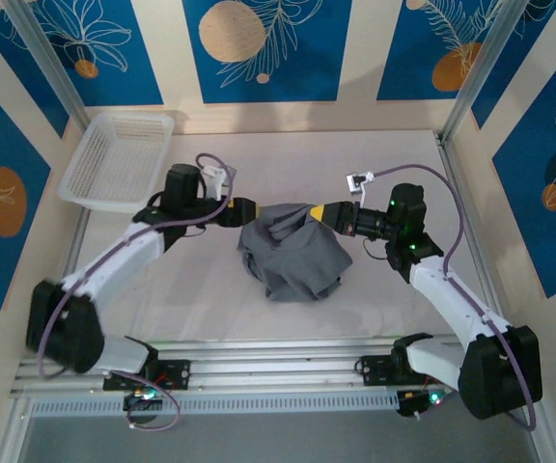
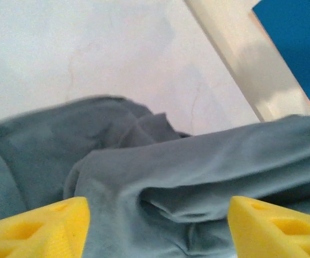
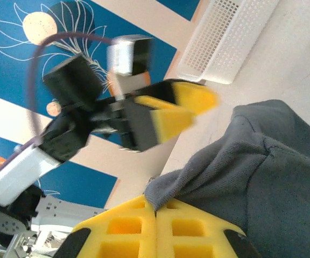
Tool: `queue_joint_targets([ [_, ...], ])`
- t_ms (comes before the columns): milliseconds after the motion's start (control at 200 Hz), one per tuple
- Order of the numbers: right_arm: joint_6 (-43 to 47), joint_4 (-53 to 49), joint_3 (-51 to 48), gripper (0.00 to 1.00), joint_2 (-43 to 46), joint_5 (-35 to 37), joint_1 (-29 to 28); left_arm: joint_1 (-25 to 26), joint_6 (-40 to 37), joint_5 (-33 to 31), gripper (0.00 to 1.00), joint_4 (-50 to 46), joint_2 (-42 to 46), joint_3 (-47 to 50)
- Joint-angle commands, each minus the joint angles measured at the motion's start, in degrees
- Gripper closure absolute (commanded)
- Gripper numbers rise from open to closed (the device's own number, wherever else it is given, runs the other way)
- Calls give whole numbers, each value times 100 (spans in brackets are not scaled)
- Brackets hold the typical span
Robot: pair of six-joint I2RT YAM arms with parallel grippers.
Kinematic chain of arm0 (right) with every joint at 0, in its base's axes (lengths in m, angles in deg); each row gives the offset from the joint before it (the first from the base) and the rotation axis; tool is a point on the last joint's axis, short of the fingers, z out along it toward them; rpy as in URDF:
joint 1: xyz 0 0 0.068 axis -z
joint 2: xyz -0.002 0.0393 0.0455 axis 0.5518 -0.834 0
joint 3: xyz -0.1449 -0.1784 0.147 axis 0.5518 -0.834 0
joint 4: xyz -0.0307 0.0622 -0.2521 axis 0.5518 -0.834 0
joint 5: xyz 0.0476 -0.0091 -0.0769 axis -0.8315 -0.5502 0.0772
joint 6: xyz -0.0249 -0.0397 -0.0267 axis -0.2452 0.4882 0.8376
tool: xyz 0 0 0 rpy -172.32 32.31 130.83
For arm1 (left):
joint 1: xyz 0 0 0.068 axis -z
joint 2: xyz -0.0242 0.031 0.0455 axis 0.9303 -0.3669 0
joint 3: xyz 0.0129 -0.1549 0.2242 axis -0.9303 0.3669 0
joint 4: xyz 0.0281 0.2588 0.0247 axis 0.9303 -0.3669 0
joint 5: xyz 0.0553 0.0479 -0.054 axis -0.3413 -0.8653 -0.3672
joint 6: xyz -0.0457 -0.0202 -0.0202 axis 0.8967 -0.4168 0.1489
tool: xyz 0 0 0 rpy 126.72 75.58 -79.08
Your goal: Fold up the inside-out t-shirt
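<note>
Slate-grey cloth, the inside-out t-shirt [image 1: 292, 253], sits bunched in a crumpled heap at the middle of the tabletop [image 1: 191, 289], between your 2 arms. Your right tool [image 1: 319, 214] meets the heap's upper right edge. In the right wrist view its yellow fingers [image 3: 128, 226] are pressed together, with a fold of the shirt's edge pinched at their tips. Your left tool [image 1: 251, 210] is at the heap's upper left edge. In the left wrist view its 2 fingers stand wide apart, with grey cloth lying loose between them and nothing gripped. From the right wrist you see the left tool's tips spread, just clear of the shirt. A white mesh basket [image 1: 119, 159] rests at the tabletop's far left corner, well apart from the shirt.
</note>
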Motion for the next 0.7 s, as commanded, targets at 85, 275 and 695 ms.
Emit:
queue_joint_targets([
  [85, 89, -303, 268, 100, -105, -205, -20, 1626, -1402, -1890, 69, -520, 730, 92],
  [275, 36, -184, 302, 100, -79, -43, -258, 2045, -1228, -2292, 78, 379, 90, 34],
  [695, 161, -371, 503, 100, -122, -12, -554, 1926, -1054, -2099, 89, 815, -769, -423],
])
